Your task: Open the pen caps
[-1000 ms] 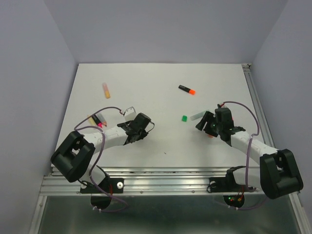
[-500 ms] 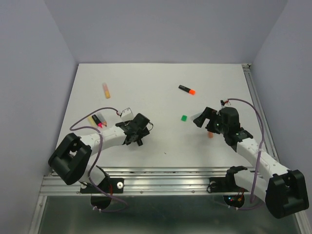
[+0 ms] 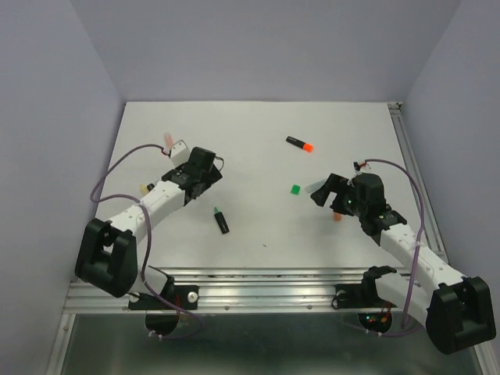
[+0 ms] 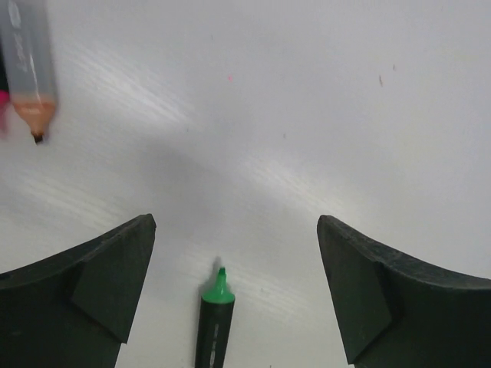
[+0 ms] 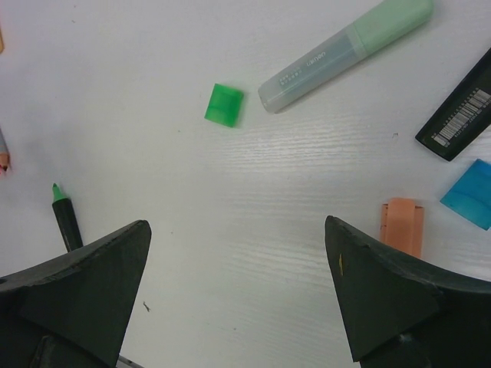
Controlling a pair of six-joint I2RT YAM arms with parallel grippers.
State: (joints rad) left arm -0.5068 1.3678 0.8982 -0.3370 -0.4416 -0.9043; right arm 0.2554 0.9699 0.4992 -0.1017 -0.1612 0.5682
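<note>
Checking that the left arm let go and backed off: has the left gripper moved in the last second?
Yes. The left gripper has moved left and away from the bases, farther from the loose green cap.

1. Left wrist view: cuts the green-tipped pen point(image 4: 215, 326) at the bottom edge, the orange-tipped pen point(image 4: 29, 61) at the top.
2. Leaves only a blurred pink sliver point(image 4: 3, 115) at its left edge, unidentifiable.
3. Right wrist view: crops the black barrel point(image 5: 459, 115) and the blue cap point(image 5: 469, 193) at the right edge; hides the green-tipped pen's lower end behind the right gripper point(image 5: 236, 226).
4. Top view: covers most of the orange cap point(image 3: 337, 218) under the right arm point(image 3: 394, 234), part of the peach pen point(image 3: 166, 137) behind the left arm point(image 3: 156, 199).
</note>
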